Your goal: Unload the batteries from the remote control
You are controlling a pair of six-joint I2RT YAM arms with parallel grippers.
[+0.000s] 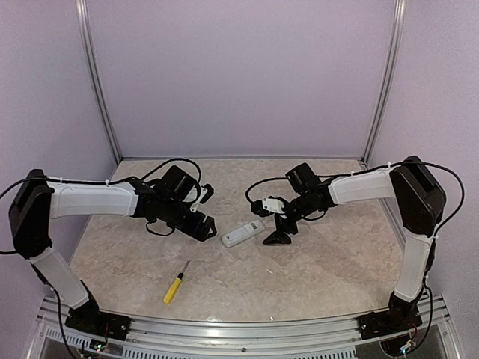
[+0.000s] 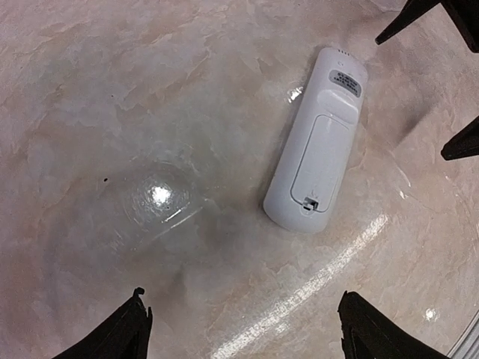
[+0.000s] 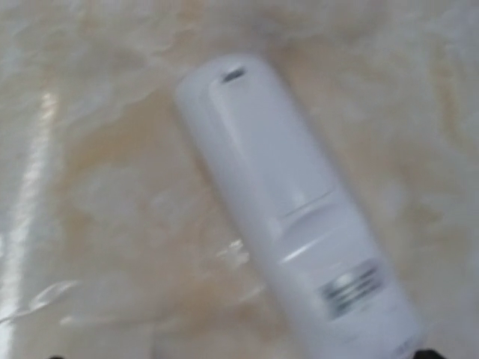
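The white remote control (image 1: 243, 235) lies flat on the marble tabletop between the two grippers, back face up, with its battery cover closed and a grey label near one end. It also shows in the left wrist view (image 2: 318, 149) and, blurred, in the right wrist view (image 3: 292, 209). The batteries are hidden. My left gripper (image 1: 203, 224) is open and empty just left of the remote, its fingers wide apart (image 2: 243, 299). My right gripper (image 1: 281, 232) is open and empty just right of the remote, above its label end, with its dark fingertips (image 2: 404, 19) apart.
A yellow-handled screwdriver (image 1: 174, 284) lies on the table (image 1: 322, 277) near the front left. Lilac walls with metal corner posts close the back and sides.
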